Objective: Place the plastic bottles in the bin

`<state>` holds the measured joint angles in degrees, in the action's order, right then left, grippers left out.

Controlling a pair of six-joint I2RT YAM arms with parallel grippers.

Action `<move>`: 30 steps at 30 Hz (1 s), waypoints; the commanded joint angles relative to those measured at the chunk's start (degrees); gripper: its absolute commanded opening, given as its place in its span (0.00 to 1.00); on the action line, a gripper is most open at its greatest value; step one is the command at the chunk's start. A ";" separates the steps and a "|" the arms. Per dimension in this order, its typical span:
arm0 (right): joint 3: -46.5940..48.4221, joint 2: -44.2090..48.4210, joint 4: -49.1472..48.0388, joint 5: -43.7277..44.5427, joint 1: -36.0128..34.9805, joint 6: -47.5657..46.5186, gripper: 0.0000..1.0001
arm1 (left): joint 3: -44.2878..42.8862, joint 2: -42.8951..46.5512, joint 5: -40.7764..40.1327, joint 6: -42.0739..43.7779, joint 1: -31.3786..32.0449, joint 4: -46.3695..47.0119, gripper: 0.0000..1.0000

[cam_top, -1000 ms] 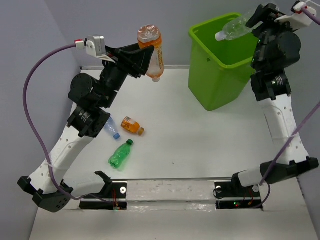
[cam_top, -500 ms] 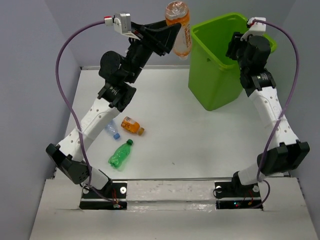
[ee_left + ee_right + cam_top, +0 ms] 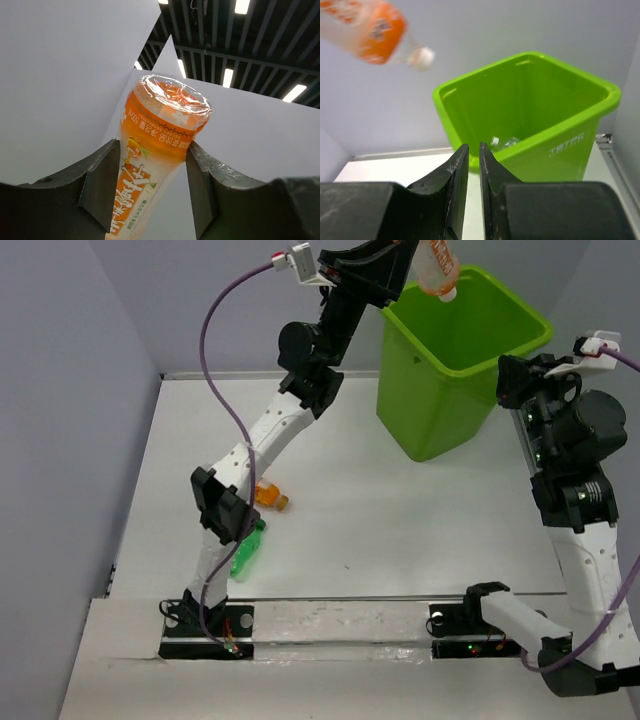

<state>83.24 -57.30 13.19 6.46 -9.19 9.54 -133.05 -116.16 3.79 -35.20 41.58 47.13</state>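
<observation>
My left gripper [image 3: 422,254] is shut on a tall orange-labelled bottle [image 3: 440,270], held cap-down above the left side of the lime-green bin [image 3: 500,352]. In the left wrist view both fingers press the bottle [image 3: 160,145] at its sides. My right gripper [image 3: 474,150] hangs to the right of the bin [image 3: 560,145], its jaws almost together and empty. A clear bottle [image 3: 502,142] lies inside the bin. On the table lie a small orange bottle [image 3: 268,496] and a green bottle [image 3: 245,556], both partly behind the left arm.
Grey walls close in the table on the left and at the back. The left arm stretches diagonally from its base [image 3: 205,625] up across the table's left half. The right arm stands at the table's right edge [image 3: 575,490].
The left arm has swung the orange bottle up and right to above the bin. The right gripper's clear bottle has dropped into the bin, and that gripper has drawn back right and closed.
</observation>
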 commanded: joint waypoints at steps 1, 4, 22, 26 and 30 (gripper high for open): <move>-4.58 6.14 1.40 -5.92 -0.04 3.11 0.20 | -12.11 -10.03 -5.63 -3.82 1.31 5.07 0.27; -5.19 7.55 1.84 -11.54 -0.04 4.43 0.20 | -18.29 -16.63 -8.79 -1.55 3.06 4.28 0.55; -11.70 6.06 -2.90 -42.06 -4.85 14.80 0.63 | 1.10 6.96 1.48 20.41 1.48 -19.16 0.99; -18.45 -0.52 -3.17 -25.13 -24.26 13.22 0.74 | 22.76 27.58 -7.70 26.58 0.96 -29.28 0.99; -29.67 -6.15 -21.11 -13.17 -37.72 25.31 0.81 | 43.19 45.55 -15.64 26.85 0.96 -34.29 0.99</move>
<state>62.61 -59.86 6.81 -18.35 -39.07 25.23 -104.05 -85.17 -3.29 -12.75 42.65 18.72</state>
